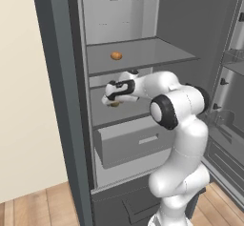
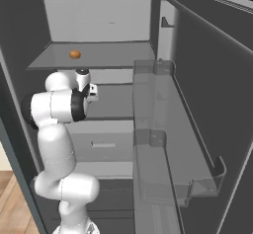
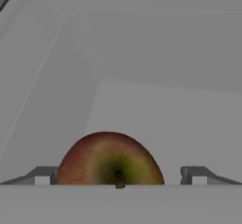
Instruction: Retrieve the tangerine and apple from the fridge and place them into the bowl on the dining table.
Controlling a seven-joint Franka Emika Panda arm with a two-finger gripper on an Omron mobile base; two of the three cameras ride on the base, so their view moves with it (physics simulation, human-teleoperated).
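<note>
1. My two-finger claw (image 3: pixel 118 176) is standing spread wide, its dark finger tips (image 3: pixel 43 176) flanking the small round reddish-brown apple with a greenish patch (image 3: pixel 111 158); I cannot tell whether either tip is touching it.
2. In the hand view the apple is sitting centred between my tips, stem end facing me, resting on the light grey middle shelf (image 3: pixel 165 124).
3. From the left base view my white arm with dark joints (image 1: pixel 176 125) is reaching into the tall dark grey fridge (image 1: pixel 57 77), the claw hovering at the middle shelf just above the pale grey drawer (image 1: pixel 133 141).
4. One shelf higher, the small bright orange tangerine (image 1: pixel 116 56) is lying alone on the upper shelf, well apart from my claw.
5. The clear door bins (image 2: pixel 163 129) are hanging on the open door to my right.
</note>
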